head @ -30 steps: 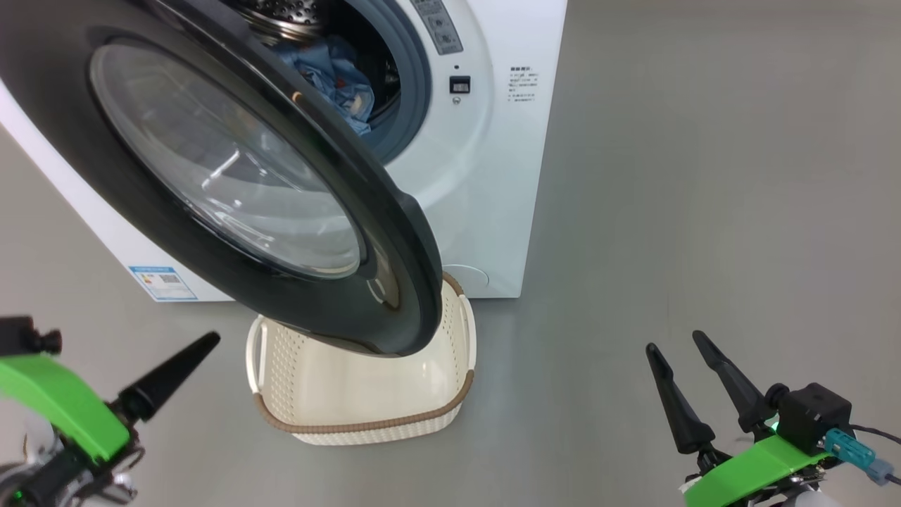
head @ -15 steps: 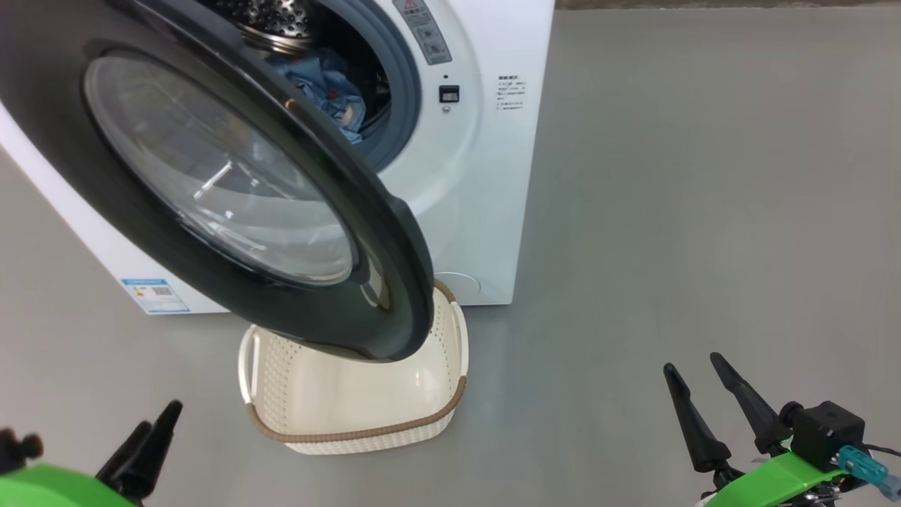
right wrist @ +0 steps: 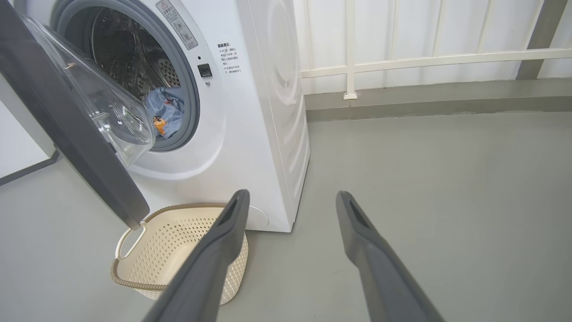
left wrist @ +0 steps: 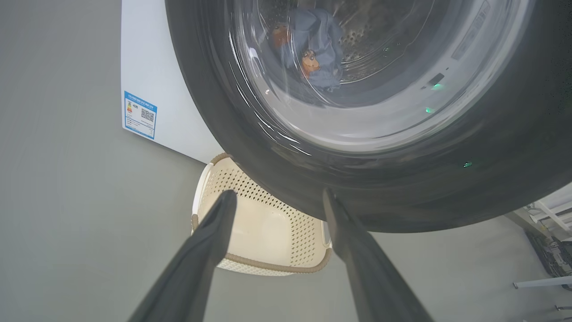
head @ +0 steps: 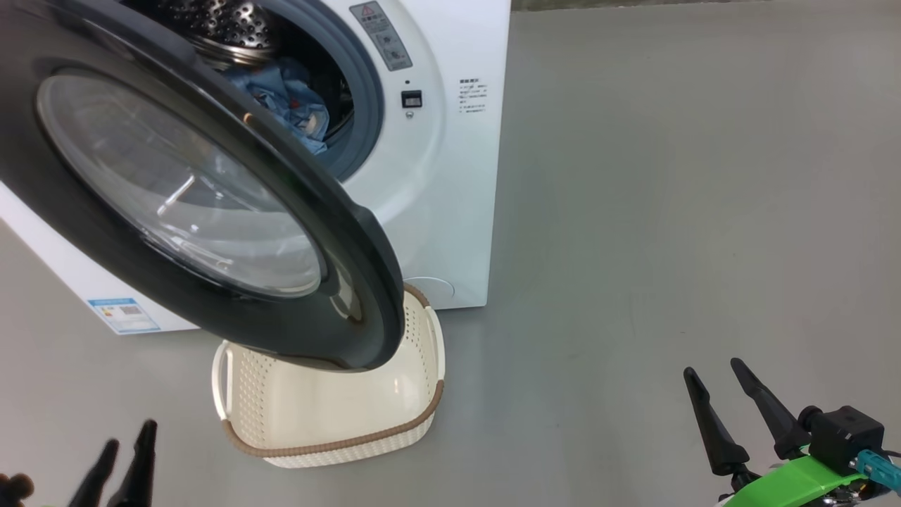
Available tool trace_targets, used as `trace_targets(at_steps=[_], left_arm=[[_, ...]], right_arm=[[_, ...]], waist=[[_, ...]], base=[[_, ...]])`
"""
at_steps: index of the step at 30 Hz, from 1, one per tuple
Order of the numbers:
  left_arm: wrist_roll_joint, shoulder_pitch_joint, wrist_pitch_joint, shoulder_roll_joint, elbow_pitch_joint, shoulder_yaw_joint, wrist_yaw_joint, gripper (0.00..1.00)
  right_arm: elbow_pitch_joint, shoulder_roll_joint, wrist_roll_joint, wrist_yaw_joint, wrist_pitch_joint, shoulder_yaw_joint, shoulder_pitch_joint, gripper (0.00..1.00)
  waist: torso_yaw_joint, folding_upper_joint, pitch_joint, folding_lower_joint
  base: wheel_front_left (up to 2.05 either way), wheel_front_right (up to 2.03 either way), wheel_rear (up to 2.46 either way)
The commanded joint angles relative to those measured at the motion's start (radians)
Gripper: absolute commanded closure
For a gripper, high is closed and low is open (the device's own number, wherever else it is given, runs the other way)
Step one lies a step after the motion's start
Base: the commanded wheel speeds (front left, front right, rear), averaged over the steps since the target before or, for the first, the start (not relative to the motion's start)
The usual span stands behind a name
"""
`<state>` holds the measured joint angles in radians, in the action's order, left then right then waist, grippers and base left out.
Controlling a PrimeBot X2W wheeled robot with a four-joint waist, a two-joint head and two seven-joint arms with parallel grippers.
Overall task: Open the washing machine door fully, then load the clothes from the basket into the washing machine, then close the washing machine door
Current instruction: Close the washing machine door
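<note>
A: Where were the clothes (head: 285, 98)?
B: In the washing machine (head: 436, 176) already. The basket (head: 338, 442) looked bare under the half-swung door (head: 183, 190), so you likely had only closing left. Your left gripper (head: 128, 440) and right gripper (head: 712, 368) hung spread, empty. The blue label (head: 123, 315) at its lower corner was unreadable.

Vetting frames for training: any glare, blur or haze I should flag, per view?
Head view: white streak glare on the glass of the washing machine door, left gripper blurred, otherwise sharp. Left wrist view: streaks and green specks reflect in that glass, the clothes behind it look hazy; left gripper soft, too near. Right wrist view: even light, little glare; right gripper slightly soft.
</note>
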<state>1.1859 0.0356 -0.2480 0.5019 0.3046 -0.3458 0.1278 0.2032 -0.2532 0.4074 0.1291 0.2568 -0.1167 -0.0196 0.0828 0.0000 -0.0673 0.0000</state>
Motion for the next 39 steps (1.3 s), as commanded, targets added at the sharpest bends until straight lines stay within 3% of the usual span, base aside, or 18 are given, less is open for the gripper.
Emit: trace_targets(at_steps=[1,7,17,30,39], left_arm=[[-0.053,0.032,-0.013,0.015,-0.011,0.080,0.003,0.00],[-0.265,0.005,-0.013,-0.080,-0.047,0.210,0.003,0.00],[-0.604,-0.033,-0.014,-0.175,-0.115,0.304,0.003,0.00],[-0.775,-0.061,-0.014,-0.286,-0.146,0.405,0.003,0.00],[-0.797,-0.054,-0.014,-0.298,-0.125,0.403,0.003,0.00]], right_arm=[[-0.022,-0.019,0.004,0.002,0.005,-0.012,-0.003,0.00],[-0.023,-0.016,0.003,0.002,0.005,-0.005,-0.002,0.00],[-0.030,-0.016,0.003,0.002,0.005,0.011,-0.007,0.00],[-0.033,0.000,-0.003,0.002,0.005,0.024,-0.007,0.00],[-0.033,0.000,-0.006,0.002,0.005,0.027,-0.007,0.00]], waist=[[0.007,0.0000,0.002,0.0000],[0.025,0.0000,0.007,0.0000],[0.038,0.0000,0.000,0.0000],[0.043,0.0000,-0.008,0.0000],[0.037,0.0000,-0.008,0.0000]], base=[[0.00,0.00,0.00],[0.00,0.00,0.00],[0.00,0.00,0.00],[0.00,0.00,0.00],[0.00,0.00,0.00]])
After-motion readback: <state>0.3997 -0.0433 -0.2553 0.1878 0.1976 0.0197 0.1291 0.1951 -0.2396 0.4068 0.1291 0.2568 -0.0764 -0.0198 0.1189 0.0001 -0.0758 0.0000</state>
